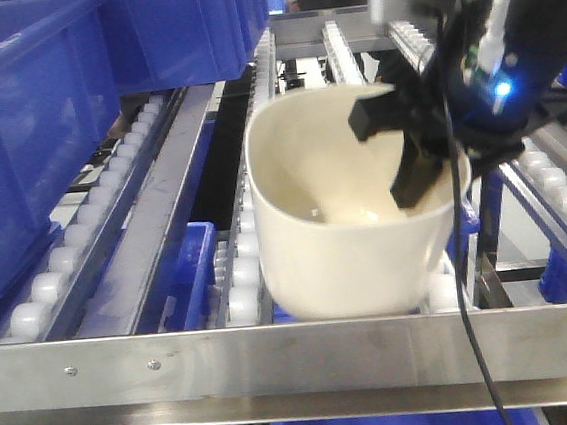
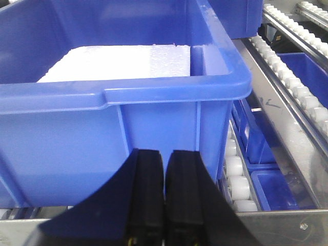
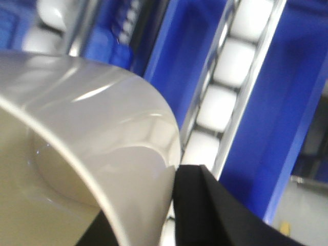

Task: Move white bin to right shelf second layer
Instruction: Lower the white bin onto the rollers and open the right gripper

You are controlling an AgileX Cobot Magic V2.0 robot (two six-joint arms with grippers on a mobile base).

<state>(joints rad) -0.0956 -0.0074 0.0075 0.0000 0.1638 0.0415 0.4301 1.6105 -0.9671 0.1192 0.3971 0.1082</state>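
At the far left of the front-facing view a large blue crate (image 1: 26, 147) sits on the roller rails, and only the left wrist view shows what lies inside it — a flat white slab (image 2: 123, 62) against its floor. That same view shows the left gripper (image 2: 164, 205) with its two black fingers (image 2: 146, 200) pressed together, holding nothing, just in front of the crate's near wall. Toward the middle of the front view the white bin (image 1: 350, 221) rests on the right shelf second layer (image 1: 277, 349), on the rails of white rollers (image 1: 244, 272) just behind the flat steel front bar, mouth tipped toward the camera. The right gripper (image 1: 403, 151) comes down over the bin's right rim, one black finger inside the tub, the rim caught between the fingers; a blue light glows on the arm above. The right wrist view, blurred and very close, adds the bin's curved outer wall with a black finger (image 3: 215, 215) touching it from outside, and rollers running past beside it — a detail the front view hides
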